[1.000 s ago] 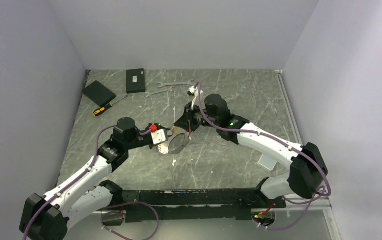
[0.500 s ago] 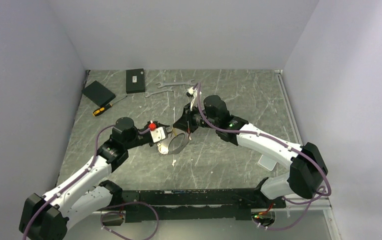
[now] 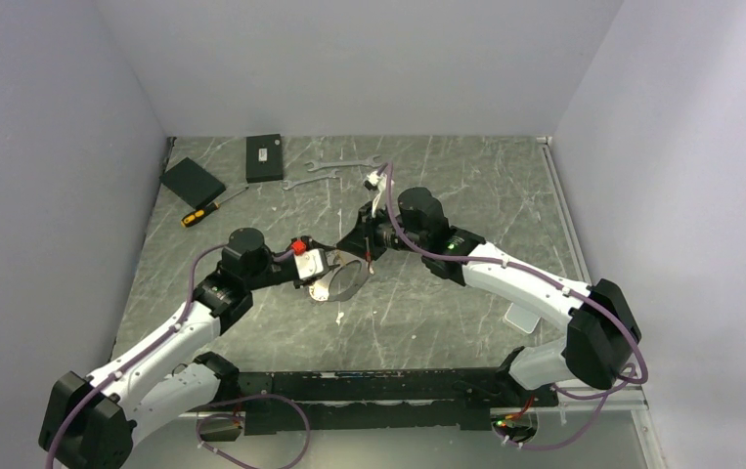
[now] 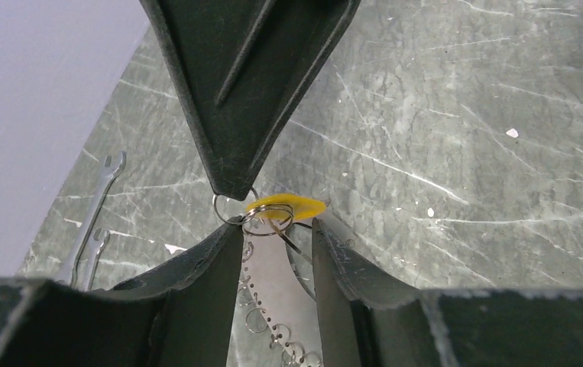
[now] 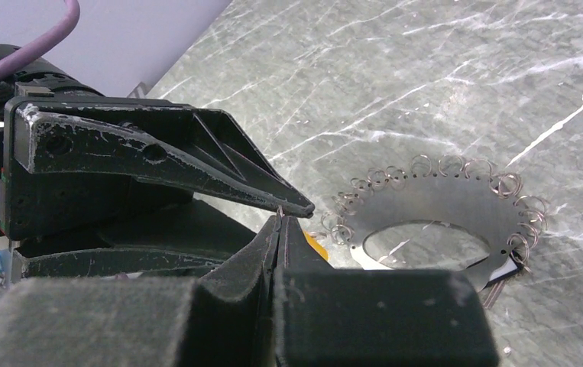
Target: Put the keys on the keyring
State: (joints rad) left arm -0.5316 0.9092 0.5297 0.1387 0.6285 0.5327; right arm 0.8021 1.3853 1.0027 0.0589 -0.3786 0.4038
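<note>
The keyring [image 3: 347, 281] is a flat silvery loop with many small wire rings along its rim; it also shows in the right wrist view [image 5: 456, 202]. My left gripper [image 3: 320, 272] is part open and does not hold it; the plate [image 4: 273, 283] lies below, beyond the gap between the fingers [image 4: 276, 229]. A brass-yellow key [image 4: 292, 206] on small split rings lies at the left fingertips. My right gripper [image 3: 367, 256] is shut, its tips [image 5: 279, 222] pinching a thin wire ring [image 4: 221, 208] joined to the yellow key. Other keys are not visible.
Two silver wrenches [image 3: 334, 166] lie at the back; they also show in the left wrist view [image 4: 93, 222]. Two black boxes [image 3: 264, 156] [image 3: 193, 180] and a screwdriver [image 3: 207, 208] sit back left. A white piece [image 3: 523, 318] lies under the right arm.
My left gripper has shifted very slightly right. My right gripper has stayed almost still at the ring's edge.
</note>
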